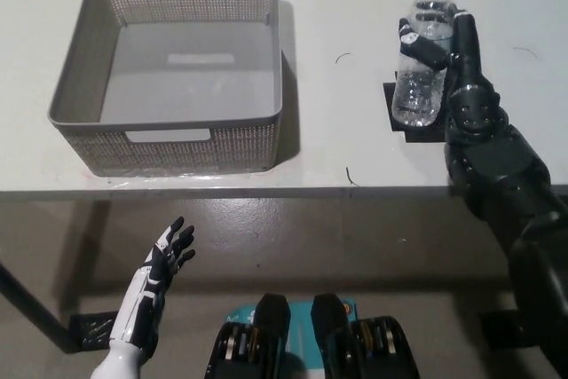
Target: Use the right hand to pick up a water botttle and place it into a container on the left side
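Bottle (424,51) upright, gripped by right hand (441,39)

a white table (355,144) carries a grey perforated basket (169,139) at its left, a black square mat (415,126) near the right front edge with a clear water bottle (422,59) over it, and a few thin dark scraps (350,177).

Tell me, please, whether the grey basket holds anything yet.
Empty: the grey basket shows only bare floor; the water bottle stands outside, gripped by the right hand.
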Tool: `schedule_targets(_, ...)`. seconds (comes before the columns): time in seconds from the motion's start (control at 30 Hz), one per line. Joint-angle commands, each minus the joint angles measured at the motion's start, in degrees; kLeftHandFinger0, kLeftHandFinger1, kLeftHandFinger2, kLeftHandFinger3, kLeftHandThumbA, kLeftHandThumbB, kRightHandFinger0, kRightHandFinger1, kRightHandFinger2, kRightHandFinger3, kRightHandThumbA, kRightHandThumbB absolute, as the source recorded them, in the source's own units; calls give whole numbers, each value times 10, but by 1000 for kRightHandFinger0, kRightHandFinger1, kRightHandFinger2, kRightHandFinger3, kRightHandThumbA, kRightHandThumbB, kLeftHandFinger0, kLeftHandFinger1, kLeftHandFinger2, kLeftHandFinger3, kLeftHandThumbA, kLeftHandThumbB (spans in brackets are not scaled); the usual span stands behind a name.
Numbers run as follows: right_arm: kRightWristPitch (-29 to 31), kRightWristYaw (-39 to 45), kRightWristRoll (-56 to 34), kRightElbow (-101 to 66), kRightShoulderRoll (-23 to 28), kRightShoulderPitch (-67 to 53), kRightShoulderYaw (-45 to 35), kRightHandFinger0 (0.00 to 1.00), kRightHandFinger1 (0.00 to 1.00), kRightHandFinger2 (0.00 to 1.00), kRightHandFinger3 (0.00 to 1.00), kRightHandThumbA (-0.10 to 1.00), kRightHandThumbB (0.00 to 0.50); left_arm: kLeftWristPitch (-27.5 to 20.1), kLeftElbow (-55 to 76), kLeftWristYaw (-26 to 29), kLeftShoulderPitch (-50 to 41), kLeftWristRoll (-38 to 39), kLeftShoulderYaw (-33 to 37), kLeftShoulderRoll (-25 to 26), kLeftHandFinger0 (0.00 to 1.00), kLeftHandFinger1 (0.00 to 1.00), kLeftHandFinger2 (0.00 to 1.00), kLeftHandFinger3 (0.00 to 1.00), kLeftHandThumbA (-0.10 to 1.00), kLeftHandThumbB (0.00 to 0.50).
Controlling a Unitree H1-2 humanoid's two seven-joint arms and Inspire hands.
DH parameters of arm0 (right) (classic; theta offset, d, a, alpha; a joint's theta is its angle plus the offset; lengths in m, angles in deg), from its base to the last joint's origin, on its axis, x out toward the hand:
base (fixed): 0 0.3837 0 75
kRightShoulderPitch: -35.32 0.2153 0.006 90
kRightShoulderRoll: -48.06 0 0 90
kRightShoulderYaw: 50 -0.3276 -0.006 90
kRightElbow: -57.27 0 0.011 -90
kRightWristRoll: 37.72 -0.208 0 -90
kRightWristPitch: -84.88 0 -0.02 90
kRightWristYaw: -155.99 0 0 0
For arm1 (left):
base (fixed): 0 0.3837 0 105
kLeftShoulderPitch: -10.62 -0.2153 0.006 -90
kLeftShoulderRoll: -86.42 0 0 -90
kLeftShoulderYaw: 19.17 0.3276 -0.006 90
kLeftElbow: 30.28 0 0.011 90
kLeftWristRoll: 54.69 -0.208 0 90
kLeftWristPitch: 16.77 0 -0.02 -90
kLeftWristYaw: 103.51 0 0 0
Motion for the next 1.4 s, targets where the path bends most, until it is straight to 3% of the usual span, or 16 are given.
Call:
schedule_targets(0.0,52,-28,15,-81,-8,71,11,0,281,733,781,-100,118,-13,9,-8,3,-3,4,5,1000,1000,1000,1000,1000,228)
schedule_targets(0.1,53,-21,21,-169,-27,66,20,0,304,725,725,-100,109,-10,11,-8,2,-5,5,6,1000,1000,1000,1000,1000,228)
schedule_targets(0.4,23,20,13,-292,-89,81,44,0,337,735,781,-100,120,-18,3,-7,3,-15,11,9,1000,1000,1000,1000,1000,244)
schedule_targets(0.5,16,21,12,-276,-117,98,49,0,330,746,807,-100,123,-21,3,-6,3,-23,14,14,1000,1000,1000,1000,1000,228)
schedule_targets(0.73,17,9,20,-180,-172,153,56,21,375,768,759,-100,152,-18,0,-11,10,-10,15,15,1000,1000,1000,1000,1000,244)
schedule_targets(0.8,28,-3,26,-140,-187,165,62,0,323,736,708,-100,131,-18,0,-12,9,-11,17,14,1000,1000,1000,1000,1000,243)
schedule_targets(0.83,35,-9,30,-112,-197,172,67,0,315,738,701,-100,147,-17,3,-12,8,-12,18,14,1000,1000,1000,1000,1000,235)
schedule_targets(1.13,46,-12,27,-11,-223,191,74,0,311,744,677,-100,141,-9,16,-12,10,-17,20,15,1000,1000,1000,1000,1000,244)
schedule_targets(1.23,19,-19,40,15,-222,179,88,0,308,784,849,-100,116,-13,19,-17,14,-17,21,19,1000,1000,1000,1000,1000,229)
schedule_targets(1.33,12,-31,44,25,-218,166,94,0,306,758,817,-100,142,-11,21,-24,18,-15,23,24,1000,1000,1000,1000,1000,216)
schedule_targets(1.37,8,-35,45,27,-217,161,95,149,441,827,872,-2,187,-8,21,-27,18,-14,24,26,1000,1000,1000,1000,1000,209)
